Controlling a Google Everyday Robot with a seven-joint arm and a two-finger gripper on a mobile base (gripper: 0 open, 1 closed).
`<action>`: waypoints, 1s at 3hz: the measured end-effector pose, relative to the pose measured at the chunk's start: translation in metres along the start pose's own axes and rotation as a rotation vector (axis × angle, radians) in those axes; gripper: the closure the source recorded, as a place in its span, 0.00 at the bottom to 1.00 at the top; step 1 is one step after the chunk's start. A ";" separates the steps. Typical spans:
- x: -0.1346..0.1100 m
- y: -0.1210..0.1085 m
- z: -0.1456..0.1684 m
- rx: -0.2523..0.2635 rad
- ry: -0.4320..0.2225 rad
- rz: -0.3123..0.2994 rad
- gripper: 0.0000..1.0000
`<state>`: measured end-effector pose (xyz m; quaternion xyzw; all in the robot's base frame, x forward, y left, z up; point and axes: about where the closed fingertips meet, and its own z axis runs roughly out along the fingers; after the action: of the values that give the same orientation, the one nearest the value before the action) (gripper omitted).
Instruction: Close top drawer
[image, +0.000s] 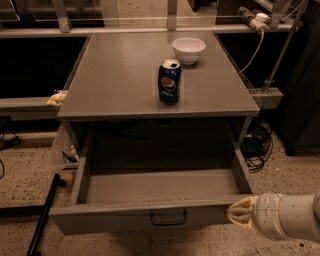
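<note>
The top drawer (150, 187) of the grey cabinet stands pulled far out and is empty inside. Its flat grey front (115, 220) faces me, with a small black wire handle (169, 218) at the middle. My gripper (242, 212), yellowish at the tip on a white wrist, sits at the lower right, right at the right end of the drawer front. The drawers below are hidden by the open one.
On the cabinet top (115, 75) stand a blue Pepsi can (169, 81) and a white bowl (188, 50). A black pole (44, 215) leans at the lower left. Cables (257, 140) lie on the floor at the right. A rail (150, 27) runs behind.
</note>
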<state>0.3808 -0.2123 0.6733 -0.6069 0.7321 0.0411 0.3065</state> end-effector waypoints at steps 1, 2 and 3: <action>-0.009 -0.013 0.012 0.075 -0.048 -0.042 1.00; -0.014 -0.032 0.024 0.137 -0.072 -0.070 1.00; -0.019 -0.060 0.035 0.200 -0.083 -0.096 1.00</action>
<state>0.4510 -0.1959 0.6729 -0.6055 0.6892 -0.0217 0.3973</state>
